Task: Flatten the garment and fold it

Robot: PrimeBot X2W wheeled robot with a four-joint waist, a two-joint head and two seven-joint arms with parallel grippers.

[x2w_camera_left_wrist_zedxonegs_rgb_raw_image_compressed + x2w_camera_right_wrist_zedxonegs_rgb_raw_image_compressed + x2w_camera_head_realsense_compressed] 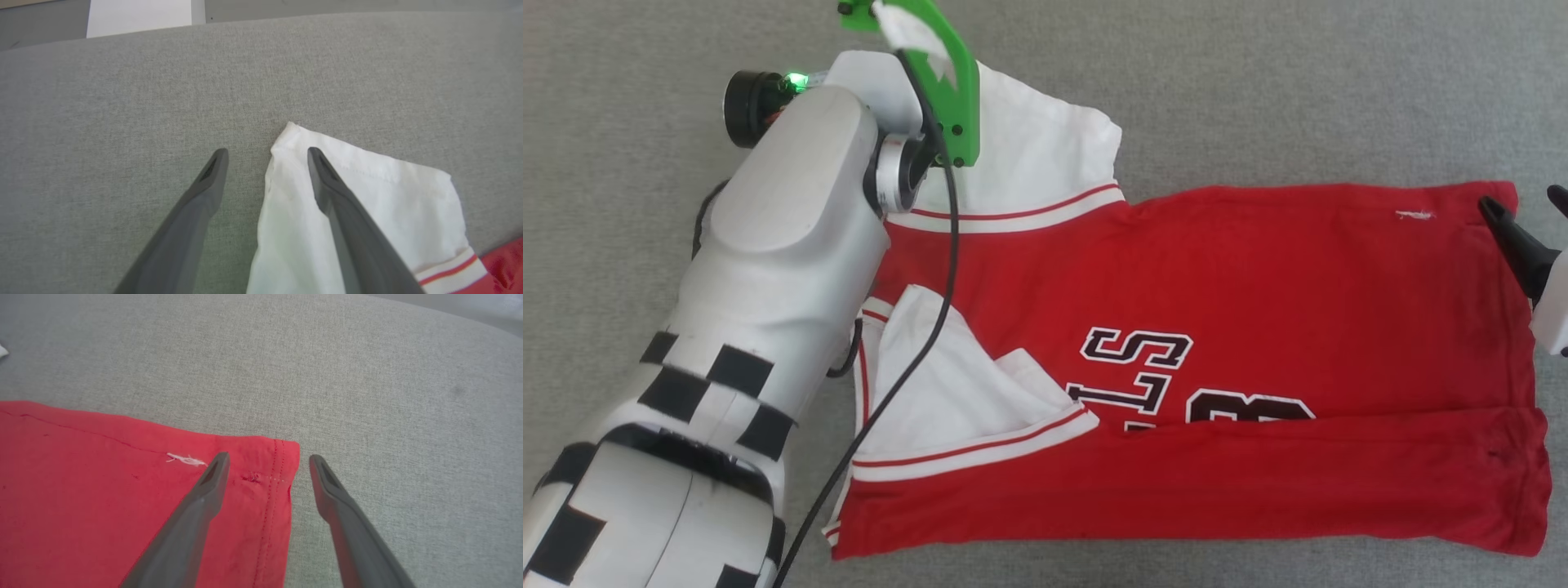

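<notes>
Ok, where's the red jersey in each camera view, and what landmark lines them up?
Head view: the garment spans the centre and right.
Left wrist view: its white sleeve, lower right, with one finger of the open left claw over it.
Right wrist view: its red hem corner, lower left, with the open right claw straddling its edge.
Shared landmark: the grey surface beneath it.

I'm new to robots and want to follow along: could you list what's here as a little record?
garment: red jersey T-shirt, near edge folded over its lettering
surface: grey fabric surface
left fingers: open, astride a corner of the white sleeve
right fingers: open, astride the red hem corner
held: nothing
</notes>
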